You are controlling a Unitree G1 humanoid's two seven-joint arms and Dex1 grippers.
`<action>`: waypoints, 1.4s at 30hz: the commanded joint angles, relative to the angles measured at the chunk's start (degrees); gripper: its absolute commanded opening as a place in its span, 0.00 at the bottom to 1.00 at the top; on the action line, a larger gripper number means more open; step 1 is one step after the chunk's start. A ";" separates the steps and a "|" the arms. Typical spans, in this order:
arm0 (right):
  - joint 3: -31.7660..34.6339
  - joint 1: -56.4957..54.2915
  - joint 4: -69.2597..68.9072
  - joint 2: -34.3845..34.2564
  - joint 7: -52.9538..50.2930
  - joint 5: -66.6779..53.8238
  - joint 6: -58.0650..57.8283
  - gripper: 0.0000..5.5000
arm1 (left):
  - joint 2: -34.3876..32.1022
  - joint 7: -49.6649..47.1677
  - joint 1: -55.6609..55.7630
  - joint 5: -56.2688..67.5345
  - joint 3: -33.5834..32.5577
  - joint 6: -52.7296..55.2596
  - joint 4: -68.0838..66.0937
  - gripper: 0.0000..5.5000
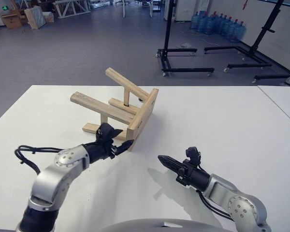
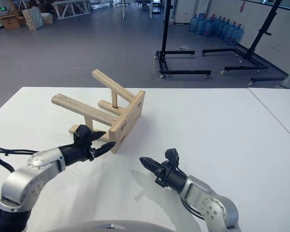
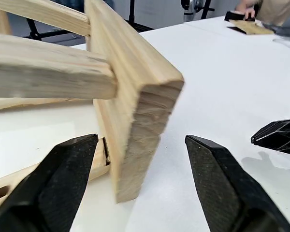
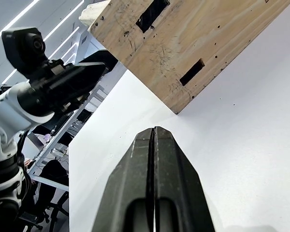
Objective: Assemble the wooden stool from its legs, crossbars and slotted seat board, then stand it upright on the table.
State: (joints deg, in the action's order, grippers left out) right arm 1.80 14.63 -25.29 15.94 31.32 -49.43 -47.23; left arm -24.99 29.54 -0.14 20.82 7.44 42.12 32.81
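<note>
Left eye view: found the wooden stool (image 1: 121,108) assembled but tipped on its side on the white table (image 1: 232,125), left of centre. Saw the seat board (image 1: 144,115) standing on one edge, top face turned toward the robot's right, legs (image 1: 94,104) jutting away to the left with crossbars (image 1: 121,104) between them. Noted the left gripper (image 1: 124,137) at the board's near lower corner, partly open. In the left wrist view, caught its fingers (image 3: 63,174) flanking the board's end, one on the leg side, the other on the bare-table side, neither seen touching wood. Found the right gripper (image 1: 162,159) low over the table, to the right of that corner and apart from it, tips pressed together on nothing and aimed at the stool. In the right wrist view, made out two dark slots (image 4: 191,71) in the board's face. Behind the table, spotted black wheeled stands (image 1: 183,53) and blue water bottles (image 1: 217,24) on the floor.
</note>
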 commanded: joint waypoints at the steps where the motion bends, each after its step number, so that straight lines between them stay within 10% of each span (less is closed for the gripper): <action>1: -0.55 -0.69 0.32 0.33 -0.82 1.12 0.84 0.00 | 4.63 -3.19 1.69 -3.35 4.74 -4.99 -1.62 0.60; 11: -1.35 -1.18 1.16 0.04 -1.07 2.59 2.53 0.00 | 6.00 -9.16 2.23 -13.89 10.90 -7.28 -8.41 0.46; 34: 15.46 -11.83 17.14 16.38 8.94 3.92 6.00 0.00 | -5.26 19.23 6.98 17.70 -12.53 -2.28 -18.08 0.26; 42: 9.53 -19.07 23.89 17.09 12.34 12.24 12.21 0.22 | -8.29 23.91 10.59 17.03 -12.23 -2.97 -21.83 0.26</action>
State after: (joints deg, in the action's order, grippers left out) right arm 12.36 -2.62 -3.00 32.99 42.79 -38.76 -36.20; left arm -32.54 52.47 8.89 36.88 -4.06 39.14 11.19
